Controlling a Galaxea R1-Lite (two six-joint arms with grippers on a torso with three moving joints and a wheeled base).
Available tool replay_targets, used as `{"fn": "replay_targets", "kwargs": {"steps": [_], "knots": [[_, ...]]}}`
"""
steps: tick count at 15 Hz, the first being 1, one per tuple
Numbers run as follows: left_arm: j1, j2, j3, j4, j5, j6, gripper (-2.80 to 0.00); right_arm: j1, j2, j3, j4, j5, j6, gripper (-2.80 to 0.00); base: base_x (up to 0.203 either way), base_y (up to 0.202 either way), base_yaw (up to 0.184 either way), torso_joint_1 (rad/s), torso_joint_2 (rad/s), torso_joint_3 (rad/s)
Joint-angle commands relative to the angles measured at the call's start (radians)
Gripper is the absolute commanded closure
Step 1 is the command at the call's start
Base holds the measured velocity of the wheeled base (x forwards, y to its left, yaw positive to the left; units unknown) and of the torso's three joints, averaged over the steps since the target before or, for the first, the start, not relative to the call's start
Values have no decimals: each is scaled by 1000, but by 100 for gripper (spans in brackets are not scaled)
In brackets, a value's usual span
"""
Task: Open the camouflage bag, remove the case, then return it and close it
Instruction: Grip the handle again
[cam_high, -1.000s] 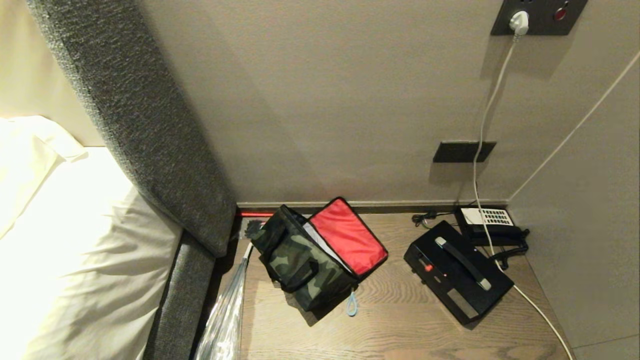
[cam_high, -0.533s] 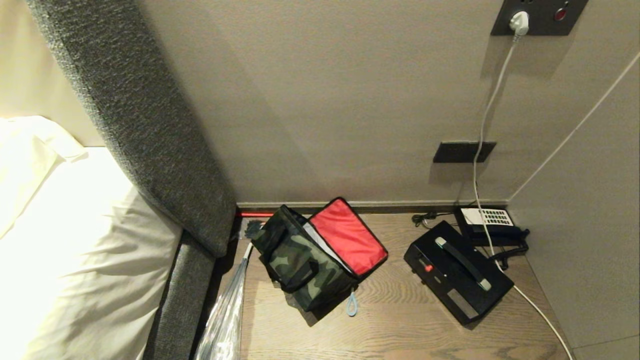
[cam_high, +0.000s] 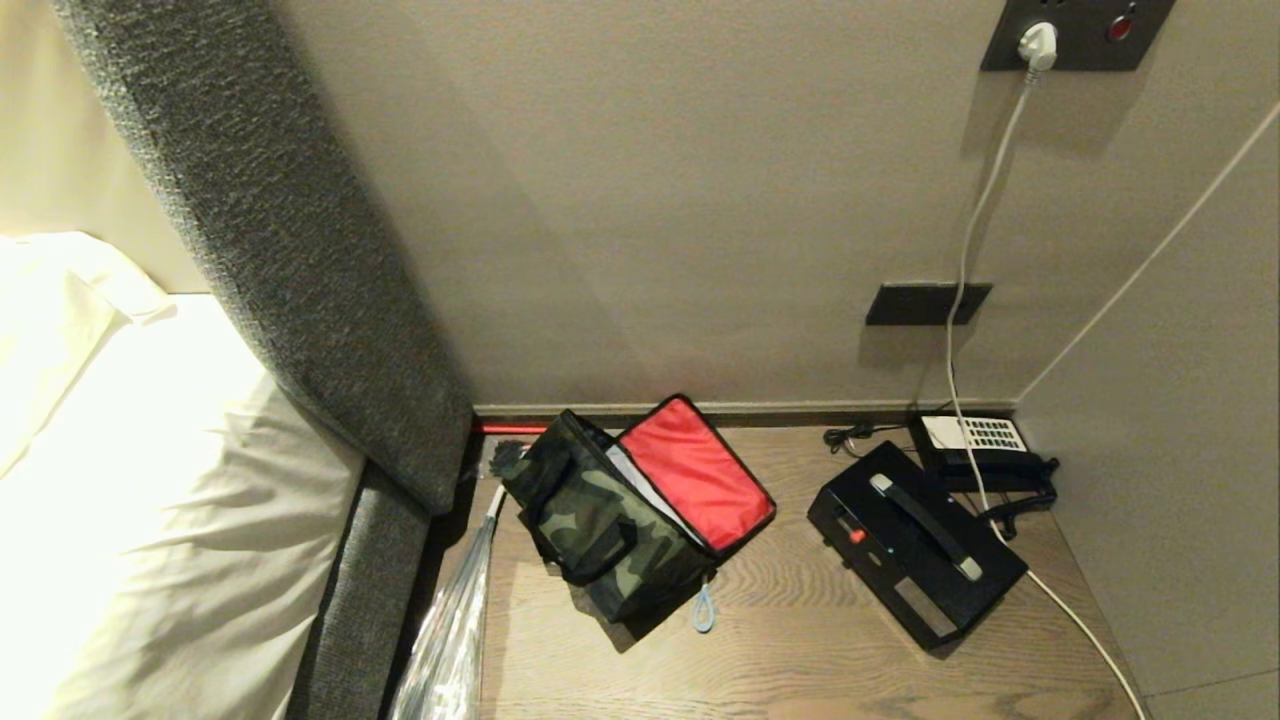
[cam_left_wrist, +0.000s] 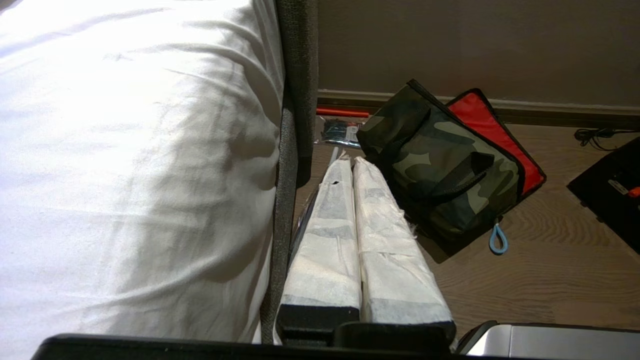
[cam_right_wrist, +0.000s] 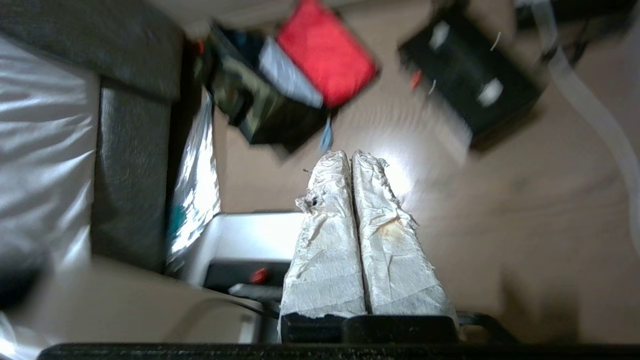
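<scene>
Camouflage bag (cam_high: 600, 525): stood on the wooden floor, near the back wall and just beside the grey upholstered bed frame (cam_high: 370, 590); set at a slant to the wall.
Bag lid (cam_high: 697, 472): folded back toward the wall side, red lining facing up.
Bag interior: a strip of silver-grey lining (cam_high: 640, 482) showed under the lid; in the right wrist view the cavity looked pale and dark in patches, too blurred to tell what lay inside.
Bag fittings: a black strap handle (cam_high: 600, 555) crossed the near side; a light blue zipper loop (cam_high: 704, 606) hung at the near corner onto the floor.
Case (cam_high: 915, 545): outside the bag, flat on the floor well to the bag's right, red knob and grey strip on top; a black telephone (cam_high: 985, 450) sat just behind it.
Clear packet (cam_left_wrist: 339, 132): held dark items, lay behind the bag by the wall.
Plastic wrap (cam_high: 450, 620): shiny, ran along the bed frame at the floor's left edge.
Left gripper (cam_left_wrist: 348, 162): tape-wrapped fingers pressed together, empty, low beside the bed, pointing toward the bag.
Right gripper (cam_right_wrist: 350, 157): wrapped fingers pressed together, pinching nothing, above bare floor in front of bag and case.
</scene>
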Motion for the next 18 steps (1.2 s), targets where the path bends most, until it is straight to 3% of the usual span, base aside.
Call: {"fn": "replay_targets", "kwargs": {"steps": [1, 4, 7, 9, 12, 13, 14, 18], "knots": [[0, -2, 2, 0, 1, 0, 0, 42, 578, -48, -185, -1, 43, 0, 0, 0, 0, 0, 0, 0], [0, -2, 3, 0, 1, 0, 0, 112, 1041, -108, -509, 0, 88, 0, 0, 0, 0, 0, 0, 0], [0, -2, 3, 0, 1, 0, 0, 215, 1397, -276, -788, 6, 129, 0, 0, 0, 0, 0, 0, 0], [0, -2, 2, 0, 1, 1, 0, 297, 1547, -388, -907, 10, 175, 0, 0, 0, 0, 0, 0, 0], [0, -2, 2, 0, 1, 0, 0, 368, 1657, -483, -960, 15, 253, 0, 0, 0, 0, 0, 0, 0], [0, -2, 3, 0, 1, 0, 0, 372, 1687, -509, -950, 22, 272, -280, 0, 0, 0, 0, 0, 0], [0, -2, 3, 0, 1, 0, 0, 379, 1726, -533, -949, 32, 261, -280, 0, 0, 0, 0, 0, 0], [0, -2, 3, 0, 1, 0, 0, 409, 1929, -712, -941, 38, 45, -280, 0, 0, 0, 0, 0, 0]]}}
